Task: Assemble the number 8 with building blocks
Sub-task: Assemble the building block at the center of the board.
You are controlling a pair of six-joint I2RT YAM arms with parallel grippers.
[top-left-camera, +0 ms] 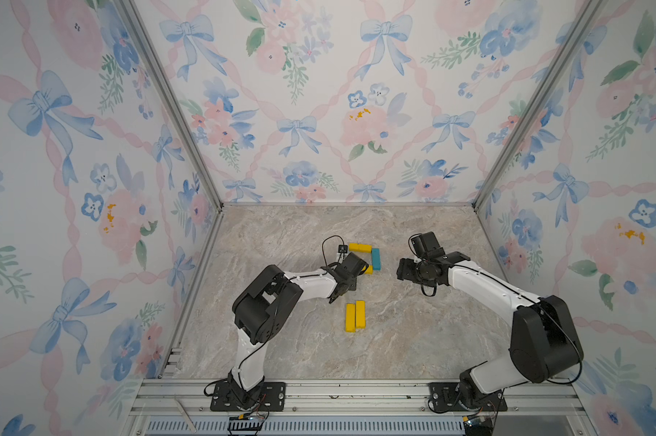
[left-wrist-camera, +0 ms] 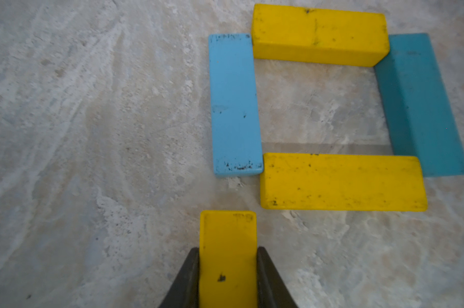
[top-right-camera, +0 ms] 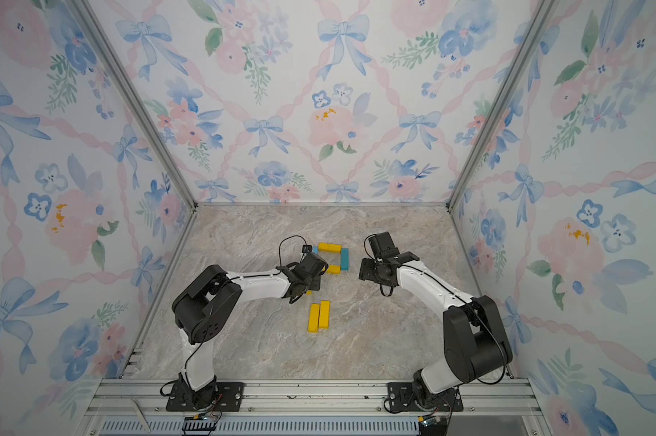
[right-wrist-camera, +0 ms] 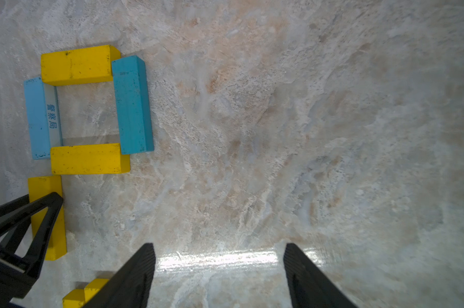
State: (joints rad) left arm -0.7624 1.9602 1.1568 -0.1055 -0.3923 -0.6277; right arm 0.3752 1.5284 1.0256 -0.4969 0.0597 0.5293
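My left end effector [left-wrist-camera: 227, 249] is clamped on a yellow block [left-wrist-camera: 227, 229], which is in line with the light blue bar [left-wrist-camera: 235, 104] and just short of its end. On the bench [right-wrist-camera: 279, 133], the number 8 [top-left-camera: 375, 258] is only an upper loop: two yellow bars [left-wrist-camera: 319, 34] across, with the light blue bar and a teal bar [left-wrist-camera: 423, 106] as its sides. Two more yellow blocks [top-left-camera: 350, 317] lie side by side nearer the arm bases. My right end effector [right-wrist-camera: 220, 250] hangs with its fingers apart over bare bench.
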